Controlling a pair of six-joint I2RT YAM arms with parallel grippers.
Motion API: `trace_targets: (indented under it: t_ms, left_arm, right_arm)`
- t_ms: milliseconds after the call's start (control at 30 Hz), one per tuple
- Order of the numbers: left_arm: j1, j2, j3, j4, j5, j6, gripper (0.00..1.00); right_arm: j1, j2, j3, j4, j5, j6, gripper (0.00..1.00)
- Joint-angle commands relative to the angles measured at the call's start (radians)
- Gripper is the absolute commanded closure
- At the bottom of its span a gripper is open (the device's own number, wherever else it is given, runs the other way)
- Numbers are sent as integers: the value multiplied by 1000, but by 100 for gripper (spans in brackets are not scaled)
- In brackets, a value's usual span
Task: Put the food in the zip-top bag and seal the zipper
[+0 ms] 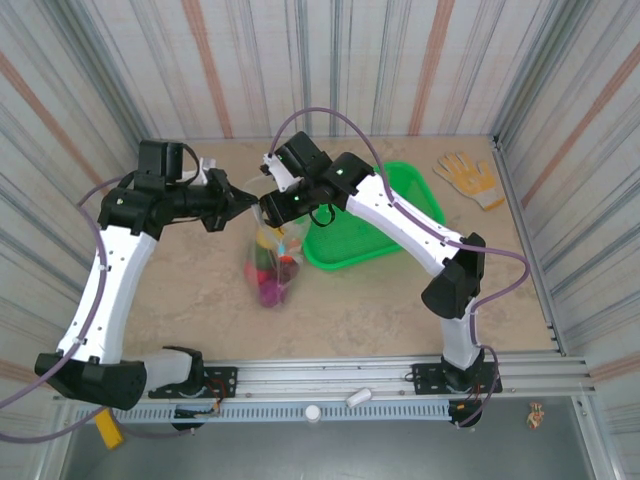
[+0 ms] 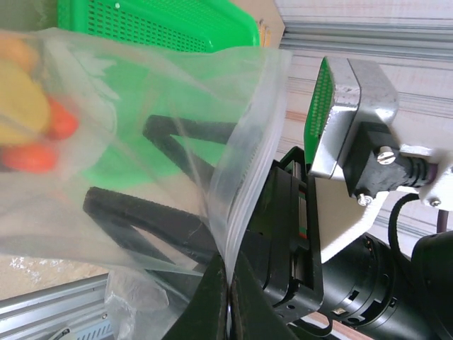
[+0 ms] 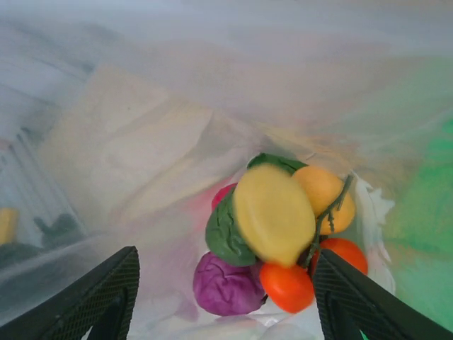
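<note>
**Bag hanging, food inside**

The clear, crinkly bag point(image 1: 268, 262) is hanging beside the tray point(image 1: 350, 245), with yellow, orange, green and purple food point(image 3: 276, 241) bunching at its bottom. The left gripper point(image 2: 228, 304) is pinching its mouth edge; the right gripper point(image 3: 223, 283) is standing spread.

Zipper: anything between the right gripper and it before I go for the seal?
Nothing solid that I can see. The right gripper hangs open at the bag mouth, beside the zipper, which the left gripper pinches. Only bag film lies near its fingers; whether they are inside it is unclear.
</note>
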State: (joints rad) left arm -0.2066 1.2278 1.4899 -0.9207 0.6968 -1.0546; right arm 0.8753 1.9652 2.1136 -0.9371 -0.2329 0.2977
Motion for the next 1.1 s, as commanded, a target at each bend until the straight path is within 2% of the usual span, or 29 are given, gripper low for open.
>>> trace_targets:
  t_ms: [0,467,733,900,967,1067]
  left_arm:
    - [3,-26,-16,34,21,7,100]
    - [3,-43,-35,35,-22,16,100]
    - [-3,-56,-70,47,-47,16,100]
    - [-7,-85,-41,6,-127,51,100]
    - [-8,-93,-30,-1,-144,60,100]
    - [-13,-92,-21,-1,-144,66,100]
  right_arm:
    - [5,4,21,-23,-16,-25,31]
    - [-41,-135,8,39,15,-10,32]
    - [-88,-254,-14,15,218,13,36]
    - [-133,-385,-227,4,356,18,46]
    - [-148,-444,-379,2,420,21,52]
    - [-178,-507,-540,-16,436,48,60]
